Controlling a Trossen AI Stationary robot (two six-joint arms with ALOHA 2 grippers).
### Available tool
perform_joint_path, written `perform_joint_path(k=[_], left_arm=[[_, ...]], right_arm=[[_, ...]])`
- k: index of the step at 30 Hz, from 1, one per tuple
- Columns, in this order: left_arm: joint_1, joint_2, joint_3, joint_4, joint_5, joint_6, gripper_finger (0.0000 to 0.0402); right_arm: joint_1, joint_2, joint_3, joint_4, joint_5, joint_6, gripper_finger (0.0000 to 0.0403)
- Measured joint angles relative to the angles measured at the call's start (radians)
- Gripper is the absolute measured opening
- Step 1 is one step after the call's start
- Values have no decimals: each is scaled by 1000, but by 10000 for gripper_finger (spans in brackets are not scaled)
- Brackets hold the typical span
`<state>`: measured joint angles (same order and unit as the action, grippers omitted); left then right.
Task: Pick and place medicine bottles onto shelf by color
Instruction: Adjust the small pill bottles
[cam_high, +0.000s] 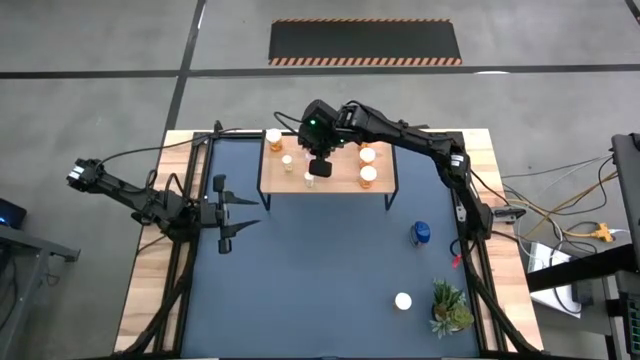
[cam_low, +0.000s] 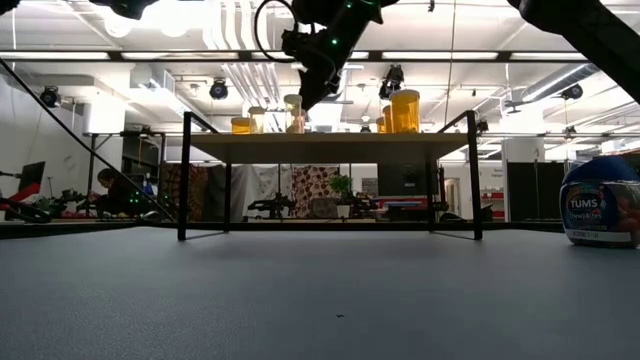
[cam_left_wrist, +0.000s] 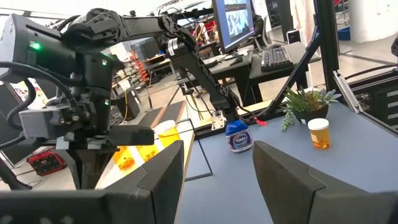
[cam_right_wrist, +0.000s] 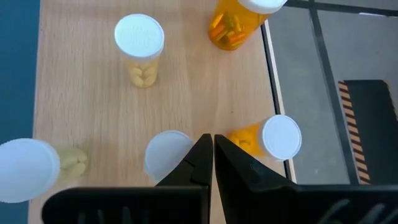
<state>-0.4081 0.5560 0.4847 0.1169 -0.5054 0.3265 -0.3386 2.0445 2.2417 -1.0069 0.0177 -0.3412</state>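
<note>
Now, right gripper (cam_right_wrist: 213, 146): fingers pressed together, empty, hovering over the shelf (cam_high: 345, 180) at twelve o'clock on the table.
Left gripper (cam_high: 226, 214): fingers apart, empty, parked at nine o'clock.
Handling: medicine bottles look light, rigid, smooth; grip the body under the cap.
Count on shelf: seven white-capped.
Count off shelf: blue bottle (cam_high: 421, 234) at three o'clock, orange bottle (cam_high: 403, 301) at five o'clock.

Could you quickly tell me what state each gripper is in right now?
Left gripper: open, holding nothing, waiting at the table's left side.
Right gripper: closed, empty, above the shelf among the bottles.
</note>
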Motion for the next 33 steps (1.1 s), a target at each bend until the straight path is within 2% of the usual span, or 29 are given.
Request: perform_joint_path(k=[33], left_arm=[[0,0,0,-1,0,0,176]], right_arm=[[18,0,9,-13,-44,34,9]])
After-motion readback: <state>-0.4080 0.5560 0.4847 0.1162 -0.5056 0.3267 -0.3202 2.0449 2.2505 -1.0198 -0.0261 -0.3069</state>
